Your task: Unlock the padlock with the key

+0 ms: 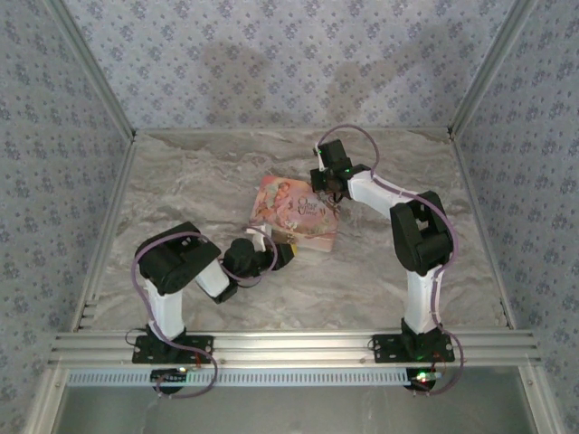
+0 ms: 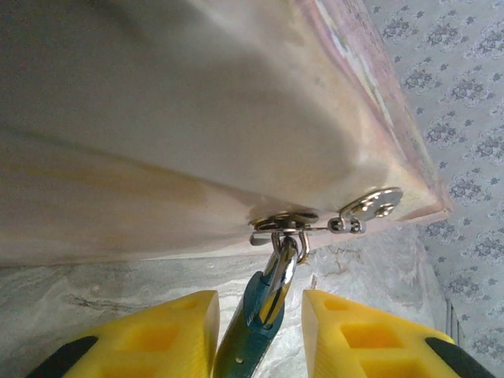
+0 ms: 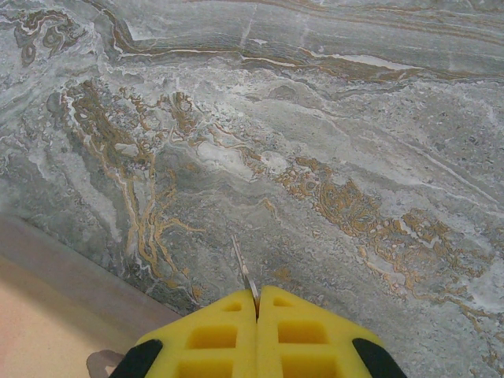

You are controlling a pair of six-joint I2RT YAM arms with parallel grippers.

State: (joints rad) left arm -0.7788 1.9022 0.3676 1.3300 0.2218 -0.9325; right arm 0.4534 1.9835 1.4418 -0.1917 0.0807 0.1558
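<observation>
From above, the pink picture-printed box (image 1: 294, 215) lies near the middle of the marble worktop (image 1: 181, 190), a little turned. The left hand (image 1: 279, 255) comes up to the box's near edge from 7 o'clock, with some yellow of its fingers visible there. The right hand (image 1: 331, 193) is at the far right corner of the box, toward 1 o'clock from its centre, and points down. The lock itself is too small to make out from this height.

The left wrist camera looks along the pale side of the box (image 2: 197, 118), which covers the upper part of the picture. A metal ring fitting (image 2: 283, 224) sits on this side, and a round metal plate (image 2: 375, 205) is just beside it at 2 o'clock. The blue-teal padlock (image 2: 250, 335) hangs from the ring by its silver shackle and is seen edge-on at 6 o'clock. The left hand (image 2: 260, 298) is partly open, with one yellow finger (image 2: 157, 342) on each side of the padlock. The finger at 7 o'clock seems to touch the lock, while a small gap shows at the other one.

The right wrist camera looks down on bare marble worktop (image 3: 315, 142). The right hand (image 3: 257, 294) has its yellow fingers pressed fully together. It pinches the key (image 3: 244, 268), of which just a thin metal blade sticks out toward 11 o'clock. A pale pink part of the box (image 3: 31, 331) shows in the corner at 8 o'clock.
</observation>
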